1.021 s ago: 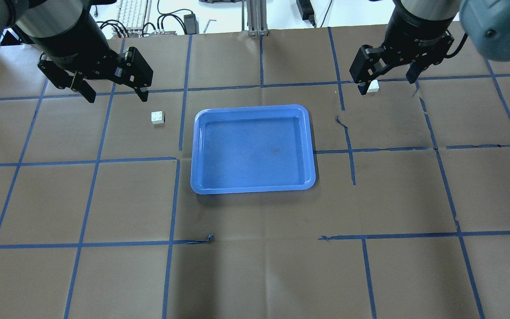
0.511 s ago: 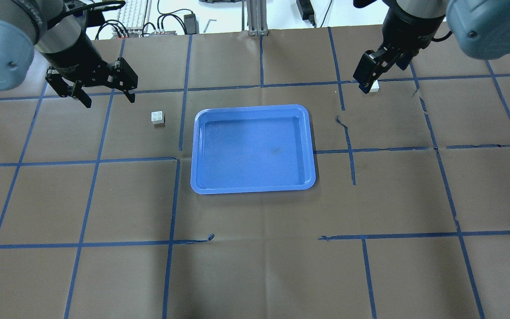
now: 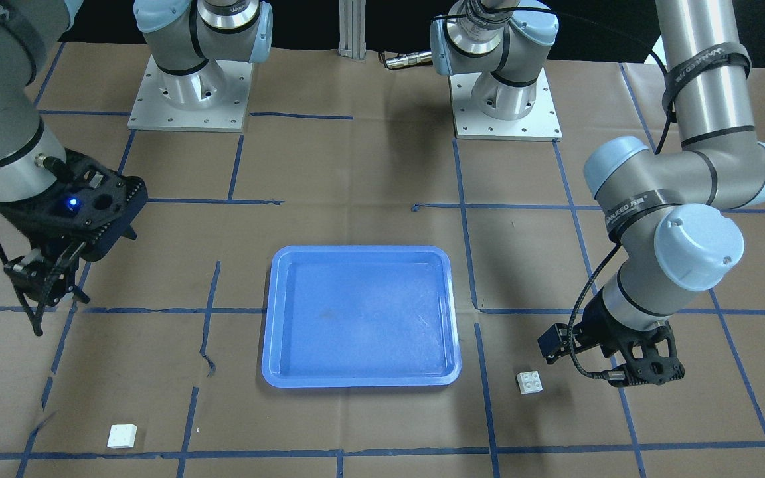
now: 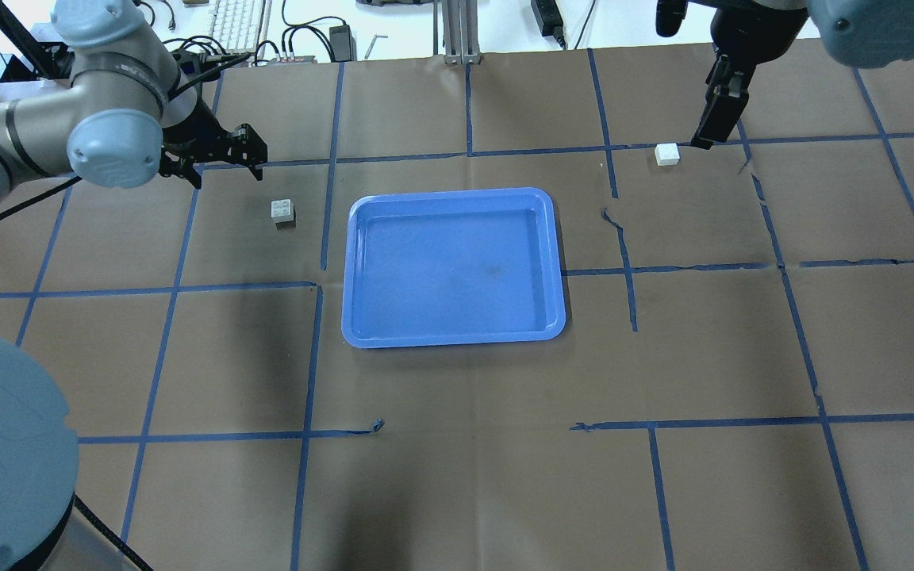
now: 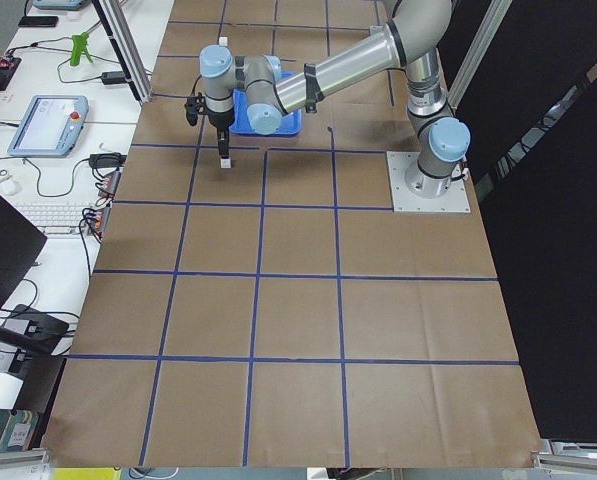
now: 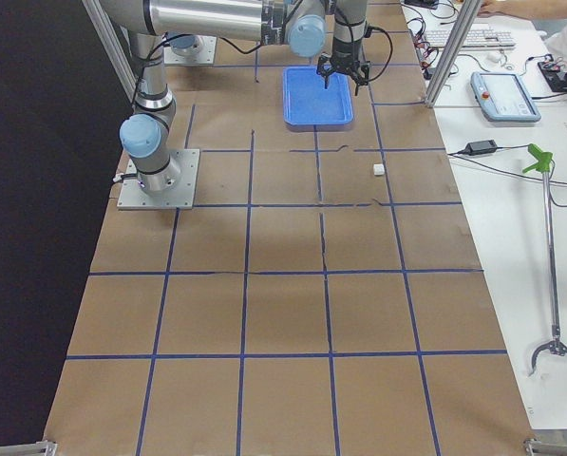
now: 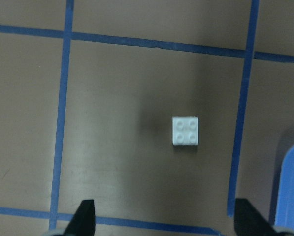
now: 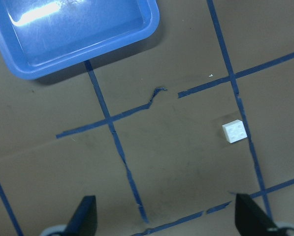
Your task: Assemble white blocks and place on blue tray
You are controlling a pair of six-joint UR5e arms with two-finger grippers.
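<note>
Left gripper (image 7: 166,221), right gripper (image 8: 164,221) gape empty over taped brown table (image 4: 457,476) — you see white blocks (image 4: 282,211) lying apart, one near each.

Right gripper (image 4: 703,141) swung off white block (image 4: 667,154) (now fully uncovered); left gripper (image 4: 223,170) dropped lower.

Bare brown paper (image 4: 457,492) surrounds the left white block (image 4: 282,212) on all sides — the one wall nearby is the raised rim of the blue tray (image 4: 348,262), toward the table's middle. My left gripper (image 7: 165,211) spreads wider than that block. The right white block (image 4: 666,154) lies in open paper too, well apart from the tray.
</note>
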